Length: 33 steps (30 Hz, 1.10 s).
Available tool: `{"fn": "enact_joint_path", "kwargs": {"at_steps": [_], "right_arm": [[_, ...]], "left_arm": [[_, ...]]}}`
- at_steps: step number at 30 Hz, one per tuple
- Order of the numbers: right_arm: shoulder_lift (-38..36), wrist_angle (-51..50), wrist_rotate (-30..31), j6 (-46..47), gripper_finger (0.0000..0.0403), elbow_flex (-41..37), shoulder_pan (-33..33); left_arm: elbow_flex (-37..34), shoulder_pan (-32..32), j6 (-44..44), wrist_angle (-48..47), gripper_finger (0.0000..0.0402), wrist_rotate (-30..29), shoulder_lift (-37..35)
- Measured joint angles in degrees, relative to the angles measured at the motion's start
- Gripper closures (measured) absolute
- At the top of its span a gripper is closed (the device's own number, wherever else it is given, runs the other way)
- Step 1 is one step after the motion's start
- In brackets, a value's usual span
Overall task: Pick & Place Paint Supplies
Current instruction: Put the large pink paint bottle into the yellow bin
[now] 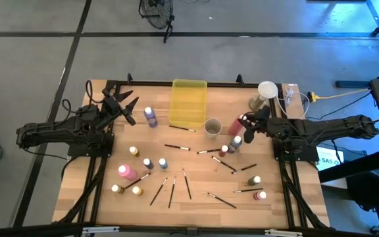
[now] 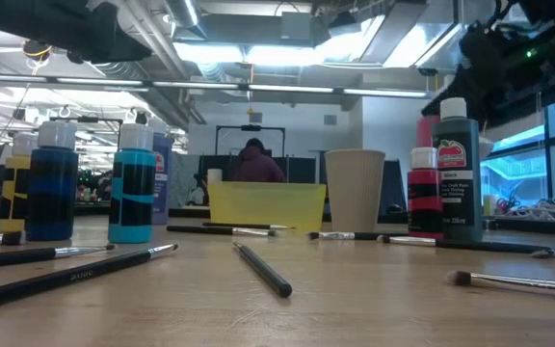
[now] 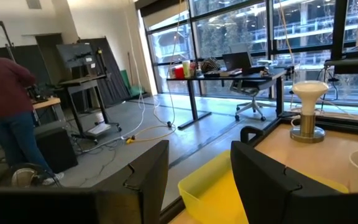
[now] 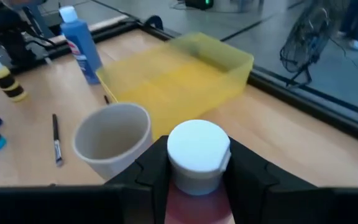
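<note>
We judge the chief risk is the red bottle, clamped below its white cap by the right gripper just beside the grey cup, swinging into and toppling that cup. The yellow tray looks empty; the cup's inside does too. The left gripper hangs half-open, holding nothing

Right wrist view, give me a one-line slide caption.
Right gripper shut on a white-capped red paint bottle, beside the grey round cup and translucent yellow rectangular tray.
</note>
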Motion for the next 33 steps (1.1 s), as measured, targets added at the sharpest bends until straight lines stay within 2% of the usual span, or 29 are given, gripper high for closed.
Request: {"fn": "enact_joint_path", "kwargs": {"at_steps": [8, 16, 22, 27, 33], "right_arm": [[0.0, -1.2, 0.5, -8.8, 0.0284, 7.9, -0.6], [1.6, -2.5, 0.3, -16.5, 0.0284, 18.2, -5.3], [5.5, -3.3, -6.0, -23.9, 0.0284, 27.1, -10.7], [11.5, -0.9, -11.1, -30.2, 0.0284, 34.0, -16.5], [21.4, -0.4, -22.4, -31.0, 0.0284, 42.4, -25.2]], "left_arm": [[0.0, 0.0, 0.0, -0.5, 0.0233, 0.1, 0.0], [0.0, 0.0, 0.1, -0.6, 0.0233, 0.1, 0.0], [0.0, 0.0, 0.1, -0.7, 0.0233, 0.1, 0.0], [0.0, 0.0, 0.0, -0.8, 0.0233, 0.1, 0.0], [0.0, 0.0, 0.0, -0.8, 0.0233, 0.1, 0.0]]}}
